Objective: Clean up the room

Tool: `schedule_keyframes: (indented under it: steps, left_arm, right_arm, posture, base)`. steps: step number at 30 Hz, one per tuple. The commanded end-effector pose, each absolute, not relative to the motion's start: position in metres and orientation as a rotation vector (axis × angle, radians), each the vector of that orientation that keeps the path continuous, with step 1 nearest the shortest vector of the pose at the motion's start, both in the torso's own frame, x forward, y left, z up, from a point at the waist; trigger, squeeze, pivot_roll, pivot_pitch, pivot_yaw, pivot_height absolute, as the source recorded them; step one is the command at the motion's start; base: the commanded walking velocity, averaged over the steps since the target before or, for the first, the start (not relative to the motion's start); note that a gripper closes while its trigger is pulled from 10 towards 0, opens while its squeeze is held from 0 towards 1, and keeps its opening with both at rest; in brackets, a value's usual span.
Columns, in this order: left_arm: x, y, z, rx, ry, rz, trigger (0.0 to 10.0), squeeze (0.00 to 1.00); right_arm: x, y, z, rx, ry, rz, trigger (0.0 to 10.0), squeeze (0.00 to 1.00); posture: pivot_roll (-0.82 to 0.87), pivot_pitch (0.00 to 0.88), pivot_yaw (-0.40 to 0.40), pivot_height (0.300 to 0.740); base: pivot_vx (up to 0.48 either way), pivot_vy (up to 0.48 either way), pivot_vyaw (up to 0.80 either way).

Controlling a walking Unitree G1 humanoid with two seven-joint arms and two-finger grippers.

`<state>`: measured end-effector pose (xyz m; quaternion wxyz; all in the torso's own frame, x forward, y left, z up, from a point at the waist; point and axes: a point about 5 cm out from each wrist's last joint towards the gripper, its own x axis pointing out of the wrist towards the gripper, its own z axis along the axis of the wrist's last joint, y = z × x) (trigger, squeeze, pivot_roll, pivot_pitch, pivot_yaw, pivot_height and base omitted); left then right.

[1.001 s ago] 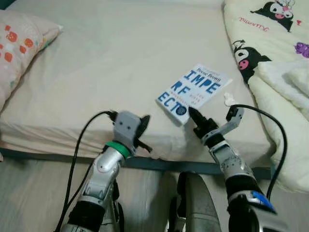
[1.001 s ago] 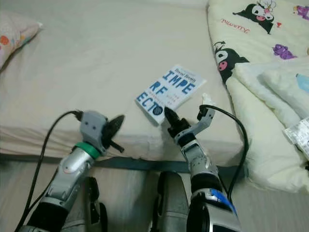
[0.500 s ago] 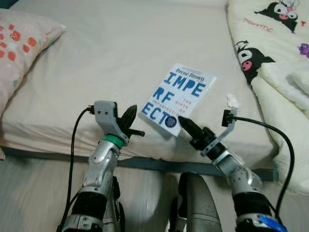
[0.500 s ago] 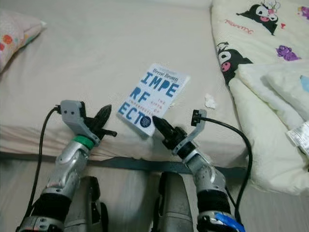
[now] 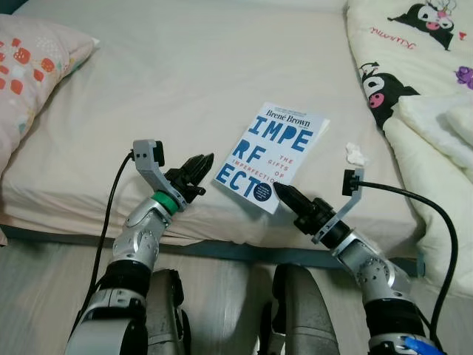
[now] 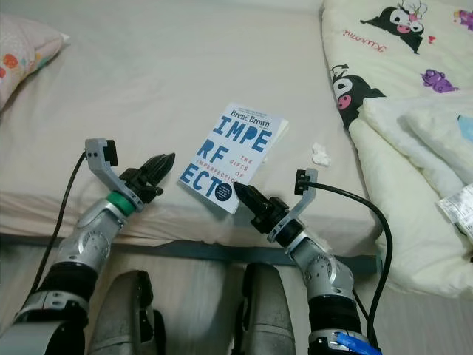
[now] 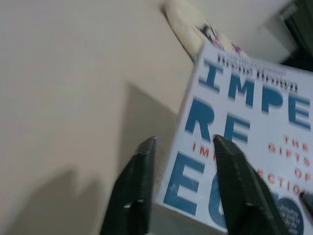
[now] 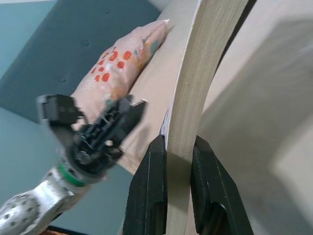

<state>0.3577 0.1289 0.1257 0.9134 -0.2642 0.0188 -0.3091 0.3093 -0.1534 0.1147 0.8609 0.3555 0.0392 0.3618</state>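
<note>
Book (image 5: 272, 154) clamped at its near corner by right gripper (image 5: 285, 197) — raised off the bed (image 5: 170, 81), apparently. Left gripper (image 5: 198, 166) just beside its left edge — fingers apart.

The white paperback book with big blue block letters (image 5: 273, 154), held above the bed near its front edge, carries "Brené Brown" in small dark print along its far edge. Below that come "IMPE", "RF" and "ECT" in blue, with "THE GIFTS OF IMPERFECTION" in small red letters running between them. On the cream cartoon-print quilt (image 6: 384, 44), far right, a pink cursive word is too small to read.
</note>
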Motion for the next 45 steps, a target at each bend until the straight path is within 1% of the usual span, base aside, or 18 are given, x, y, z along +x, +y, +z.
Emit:
schedule_keyframes:
  steps: [1, 3, 6, 8, 10, 13, 17, 22, 25, 26, 27, 28, 30, 31, 32, 34, 36, 45]
  left_arm:
    - [0.354, 0.128, 0.107, -0.617, 0.148, -0.657, 10.0, 1.0]
    - [0.354, 0.128, 0.107, -0.617, 0.148, -0.657, 10.0, 1.0]
    - [0.355, 0.127, 0.103, -0.686, 0.188, -0.641, 10.0, 1.0]
    - [0.358, 0.128, 0.103, -0.774, 0.185, -0.615, 10.0, 1.0]
    - [0.358, 0.128, 0.103, -0.774, 0.185, -0.615, 10.0, 1.0]
    - [0.364, 0.133, 0.115, -0.961, 0.117, -0.607, 10.0, 1.0]
    - [0.367, 0.14, 0.123, -1.063, 0.075, -0.624, 10.0, 1.0]
    - [0.365, 0.142, 0.125, -1.099, 0.081, -0.683, 10.0, 1.0]
    - [0.36, 0.139, 0.12, -1.052, 0.128, -0.76, 10.0, 0.99]
    - [0.355, 0.135, 0.114, -0.98, 0.171, -0.814, 10.0, 0.62]
    - [0.355, 0.135, 0.114, -0.98, 0.171, -0.814, 10.0, 0.62]
    - [0.349, 0.129, 0.106, -0.868, 0.233, -0.879, 10.0, 0.15]
    - [0.349, 0.129, 0.106, -0.868, 0.233, -0.879, 10.0, 0.15]
    - [0.347, 0.128, 0.102, -0.826, 0.253, -0.897, 10.0, 0.0]
    - [0.347, 0.128, 0.102, -0.826, 0.253, -0.897, 10.0, 0.0]
    - [0.344, 0.125, 0.095, -0.741, 0.292, -0.897, 10.0, 0.0]
    - [0.344, 0.125, 0.094, -0.734, 0.298, -0.891, 10.0, 0.0]
    - [0.349, 0.128, 0.104, -0.816, 0.247, -0.883, 10.0, 0.0]
  right_arm:
    - [0.302, -0.149, 0.124, 0.782, 0.048, 0.847, 0.0, 0.0]
    - [0.302, -0.149, 0.124, 0.782, 0.048, 0.847, 0.0, 0.0]
    - [0.296, -0.147, 0.129, 0.808, 0.042, 0.91, 0.0, 0.0]
    - [0.291, -0.145, 0.131, 0.819, 0.052, 0.942, 0.0, 0.0]
    - [0.291, -0.145, 0.131, 0.819, 0.052, 0.942, 0.0, 0.0]
    - [0.288, -0.146, 0.128, 0.827, 0.073, 0.945, 0.0, 0.0]
    - [0.286, -0.147, 0.127, 0.833, 0.085, 0.948, 0.0, 0.0]
    - [0.285, -0.148, 0.128, 0.839, 0.093, 0.947, 0.0, 0.0]
    - [0.286, -0.148, 0.128, 0.842, 0.093, 0.944, 0.0, 0.0]
    - [0.286, -0.148, 0.128, 0.843, 0.095, 0.947, 0.0, 0.0]
    - [0.286, -0.148, 0.128, 0.843, 0.095, 0.947, 0.0, 0.0]
    - [0.286, -0.148, 0.129, 0.845, 0.097, 0.953, 0.0, 0.0]
    - [0.286, -0.148, 0.129, 0.845, 0.097, 0.953, 0.0, 0.0]
    - [0.286, -0.148, 0.129, 0.846, 0.098, 0.956, 0.0, 0.0]
    - [0.286, -0.148, 0.129, 0.846, 0.098, 0.956, 0.0, 0.0]
    - [0.285, -0.147, 0.129, 0.849, 0.103, 0.973, 0.0, 0.0]
    - [0.285, -0.146, 0.129, 0.848, 0.106, 0.977, 0.0, 0.0]
    - [0.283, -0.146, 0.128, 0.846, 0.124, 0.983, 0.0, 0.0]
  posture:
    - [-0.01, 0.185, 0.018, 0.595]
    - [-0.01, 0.185, 0.018, 0.595]
    - [-0.02, 0.187, 0.025, 0.595]
    - [-0.02, 0.187, 0.026, 0.595]
    - [-0.02, 0.187, 0.026, 0.595]
    - [-0.03, 0.188, 0.026, 0.595]
    - [-0.03, 0.188, 0.02, 0.595]
    - [-0.02, 0.186, 0.019, 0.595]
    - [-0.02, 0.186, 0.019, 0.595]
    - [-0.02, 0.182, 0.016, 0.595]
    - [-0.02, 0.182, 0.016, 0.595]
    - [-0.02, 0.178, 0.012, 0.595]
    - [-0.02, 0.178, 0.012, 0.595]
    - [-0.02, 0.178, 0.012, 0.595]
    - [-0.02, 0.178, 0.012, 0.595]
    - [-0.02, 0.177, 0.009, 0.595]
    - [-0.02, 0.176, 0.009, 0.595]
    - [-0.02, 0.174, 0.007, 0.595]
  base:
    - [0.0, 0.0, 0.0]
    - [0.0, 0.0, 0.0]
    - [0.0, 0.0, 0.0]
    - [0.0, 0.0, 0.0]
    - [0.0, 0.0, 0.0]
    - [0.0, 0.0, 0.0]
    - [0.0, 0.0, 0.0]
    - [0.0, 0.0, 0.0]
    - [0.0, 0.0, 0.0]
    - [0.0, 0.0, 0.0]
    - [0.0, 0.0, 0.0]
    - [0.0, 0.0, 0.0]
    - [0.0, 0.0, 0.0]
    - [0.0, 0.0, 0.0]
    - [0.0, 0.0, 0.0]
    - [0.0, 0.0, 0.0]
    - [0.0, 0.0, 0.0]
    - [0.0, 0.0, 0.0]
